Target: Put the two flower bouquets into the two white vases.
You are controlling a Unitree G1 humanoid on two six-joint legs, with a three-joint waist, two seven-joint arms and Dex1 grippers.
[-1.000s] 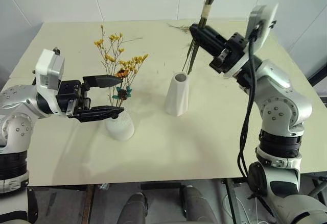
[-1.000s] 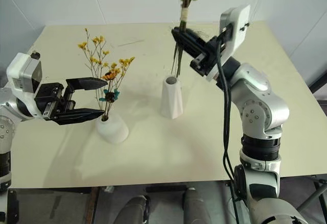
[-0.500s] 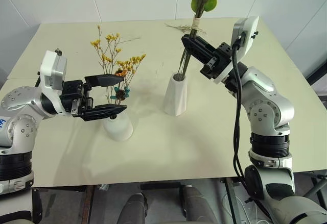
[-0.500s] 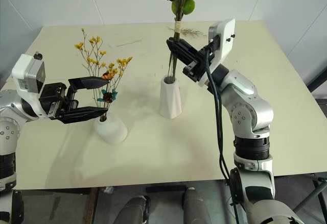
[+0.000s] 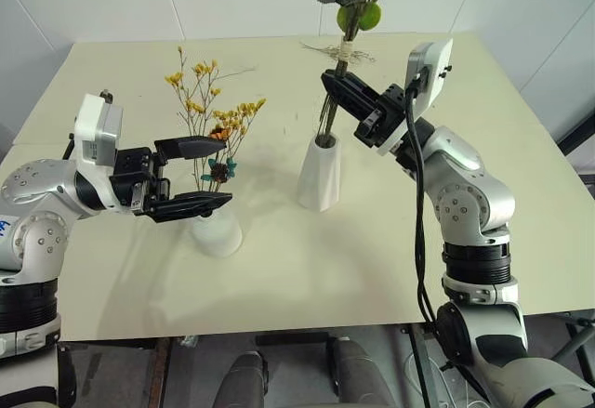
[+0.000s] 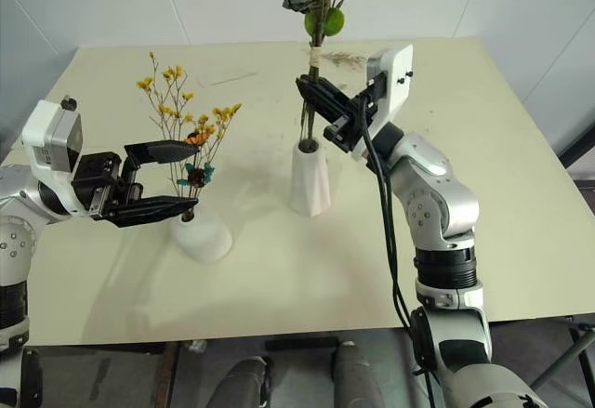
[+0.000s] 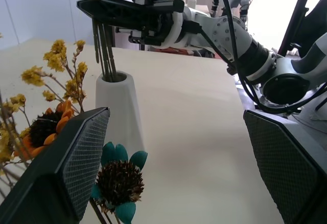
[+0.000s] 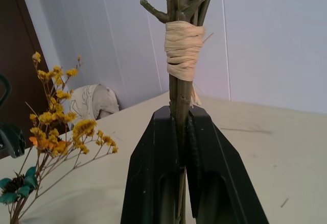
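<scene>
The bunch of small yellow-orange flowers [image 5: 209,115] stands in the short white dome vase [image 5: 217,233] on the table's left side. My left gripper [image 5: 226,173] is open, with both fingers in front of the stems. The fuller bouquet [image 5: 356,4], with green leaves and a raffia tie [image 8: 183,48], is held upright by my right gripper [image 5: 328,81], shut on its stems. Its stem ends reach down into the mouth of the taller white vase [image 5: 319,176]. The bouquet's top is cut off by the picture's edge.
A small loose dried twig [image 5: 325,50] lies on the cream table [image 5: 307,269] behind the tall vase. The two vases stand about a hand's width apart. A white wall backs the table.
My right gripper has come down and to the left with the fuller bouquet, and its stems have sunk into the tall vase. The left gripper has stayed in place.
</scene>
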